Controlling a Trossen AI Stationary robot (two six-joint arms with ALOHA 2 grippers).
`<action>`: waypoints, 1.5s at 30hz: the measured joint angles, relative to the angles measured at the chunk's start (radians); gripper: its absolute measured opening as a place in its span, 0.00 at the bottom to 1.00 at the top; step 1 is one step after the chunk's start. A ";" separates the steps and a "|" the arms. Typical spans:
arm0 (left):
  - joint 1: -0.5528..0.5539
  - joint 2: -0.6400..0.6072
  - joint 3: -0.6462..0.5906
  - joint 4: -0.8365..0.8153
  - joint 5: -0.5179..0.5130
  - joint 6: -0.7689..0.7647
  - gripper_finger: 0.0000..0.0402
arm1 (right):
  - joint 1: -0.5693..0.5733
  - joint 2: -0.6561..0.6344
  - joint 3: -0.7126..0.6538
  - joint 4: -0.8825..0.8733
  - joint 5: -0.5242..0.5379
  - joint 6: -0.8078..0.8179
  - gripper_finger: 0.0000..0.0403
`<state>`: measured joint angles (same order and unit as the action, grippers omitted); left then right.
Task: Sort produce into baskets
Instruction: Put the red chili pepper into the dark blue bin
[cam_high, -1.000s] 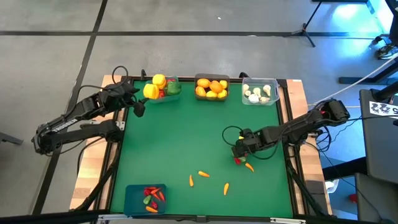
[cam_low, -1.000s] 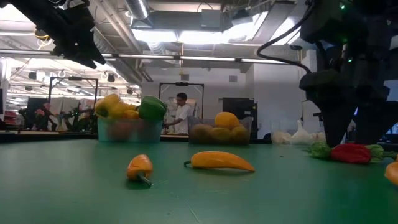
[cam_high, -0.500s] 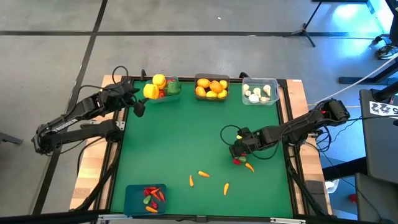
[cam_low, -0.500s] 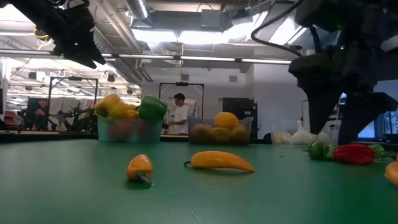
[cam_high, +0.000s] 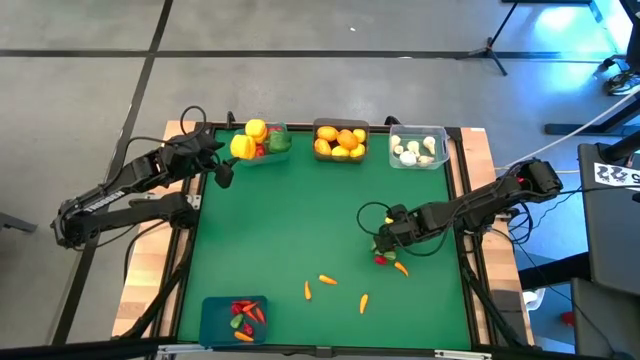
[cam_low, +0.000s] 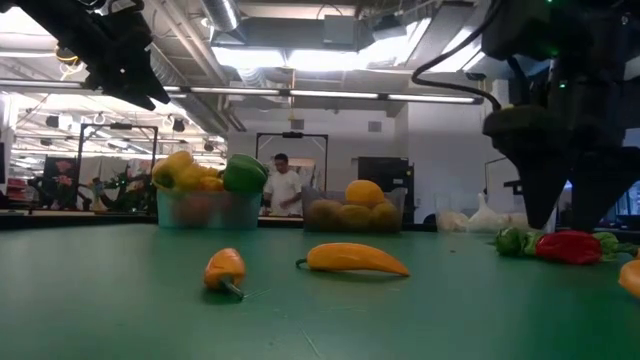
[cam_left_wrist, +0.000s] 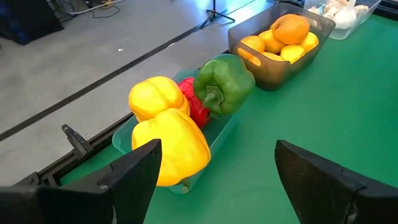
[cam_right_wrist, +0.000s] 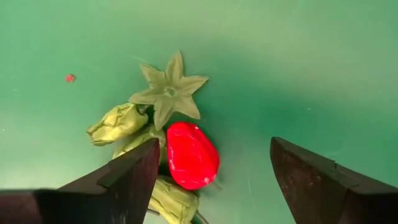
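Dark jointed arms (cam_high: 130, 185), black cables (looped)

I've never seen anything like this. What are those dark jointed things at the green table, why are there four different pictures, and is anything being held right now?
They are two robot arms sorting toy produce into bins. One picture looks down from above, one looks level across the table, and two come from cameras on the arms' wrists. Along the far edge stand a teal bin of peppers, a grey bin of oranges and lemons, and a clear bin of garlic; a blue bin sits at the near edge. Loose orange chillies lie on the mat. The right gripper hangs open over a red chilli. The left gripper waits open by the peppers. Nothing is held.
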<state>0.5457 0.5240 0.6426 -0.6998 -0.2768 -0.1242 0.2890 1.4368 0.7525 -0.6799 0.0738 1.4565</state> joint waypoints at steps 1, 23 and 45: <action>0.000 0.000 0.000 0.000 0.000 0.000 0.77 | 0.000 0.000 0.000 -0.004 -0.003 0.000 0.75; 0.000 0.000 0.000 -0.015 0.000 0.001 0.77 | 0.078 0.041 -0.005 -0.048 0.002 0.028 0.75; 0.000 0.000 0.000 -0.015 0.000 -0.004 0.77 | 0.077 0.114 -0.003 0.018 0.030 -0.011 0.50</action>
<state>0.5457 0.5243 0.6426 -0.7147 -0.2771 -0.1284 0.3660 1.5513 0.7498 -0.6616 0.1042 1.4456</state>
